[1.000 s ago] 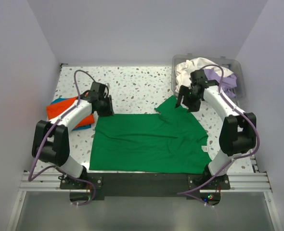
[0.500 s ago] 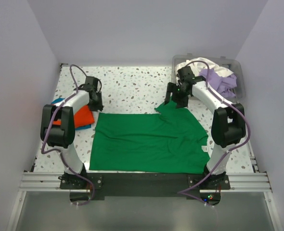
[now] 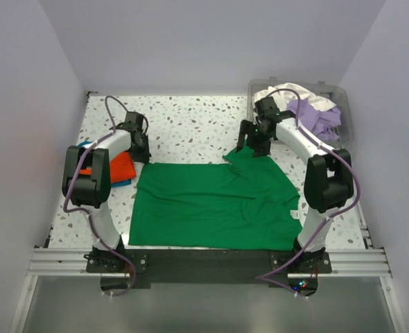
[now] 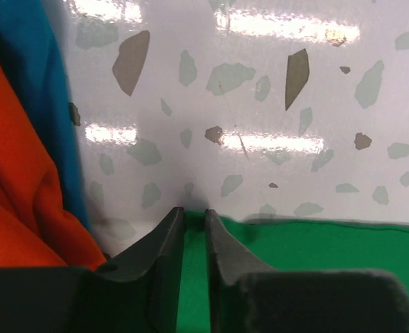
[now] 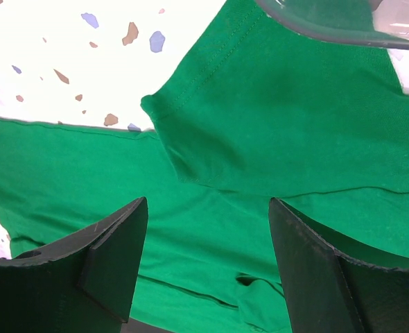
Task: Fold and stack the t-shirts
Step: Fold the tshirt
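Green t-shirt point(image 3: 211, 205) lies flat on the table point(image 3: 190, 128). Left fingers point(image 4: 164, 260), a narrow slit, sit at its far-left corner. Right fingers point(image 5: 114, 257) spread wide above its far-right sleeve. Best pinch both edges evenly.

Plain green t-shirt point(image 3: 211, 201), orange t-shirt point(image 3: 123, 166), blue t-shirt point(image 4: 48, 104), grey-speckled white table point(image 3: 190, 125)
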